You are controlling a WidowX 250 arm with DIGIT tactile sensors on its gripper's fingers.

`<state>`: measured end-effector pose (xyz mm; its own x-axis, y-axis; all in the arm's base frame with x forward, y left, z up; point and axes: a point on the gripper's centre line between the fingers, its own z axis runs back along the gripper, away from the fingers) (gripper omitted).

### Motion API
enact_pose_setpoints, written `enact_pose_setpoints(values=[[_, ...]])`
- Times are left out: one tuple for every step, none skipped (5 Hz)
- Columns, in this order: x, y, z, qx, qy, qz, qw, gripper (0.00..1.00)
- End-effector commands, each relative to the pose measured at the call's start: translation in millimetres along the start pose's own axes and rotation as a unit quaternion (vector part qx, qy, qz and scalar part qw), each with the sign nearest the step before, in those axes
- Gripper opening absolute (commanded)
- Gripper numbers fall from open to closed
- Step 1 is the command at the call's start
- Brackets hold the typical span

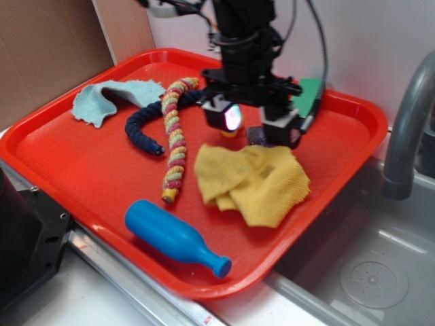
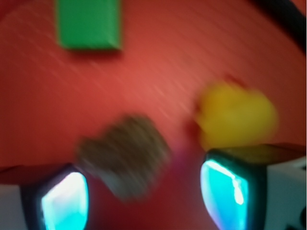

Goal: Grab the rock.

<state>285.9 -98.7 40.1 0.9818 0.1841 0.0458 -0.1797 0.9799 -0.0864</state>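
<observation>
Wrist view: your tool (image 2: 144, 196) is spread, gripping nothing.
Rock (image 2: 125, 155): between the pads, nearer one.
Risk: yellow toy (image 2: 237, 115) just beyond; you could pinch it.

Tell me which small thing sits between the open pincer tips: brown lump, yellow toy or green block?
The rough brown rock does. The yellow toy lies beyond one tip, and the green block is farther off.

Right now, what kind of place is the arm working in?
It looks like a toy kitchen sink setup, probably a lab bench: a red tray beside a grey sink basin with a faucet. On the tray lie cloths, ropes, a blue bottle and the rock.
</observation>
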Motion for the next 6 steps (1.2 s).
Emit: enact_pose_setpoints(values=[[11.9,-10.9,-0.8,-0.017,-0.016,-0.054,0.998,1.0],[7.1,-6.7,8.3,-0.013,-0.013,-0.036,0.999,1.0],[-5.8,-2.8,20.6,0.016,-0.008,0.008,1.0,1.0],[-9.7,1.2,18.3,0.018,-0.001,0.029,0.999,1.0],[-7.2,0.7,4.8,0.019,0.012,0.024,0.999,1.0],[-0.7,-4.8,-3.6,0.019,0.018,0.014,1.0,1.0]])
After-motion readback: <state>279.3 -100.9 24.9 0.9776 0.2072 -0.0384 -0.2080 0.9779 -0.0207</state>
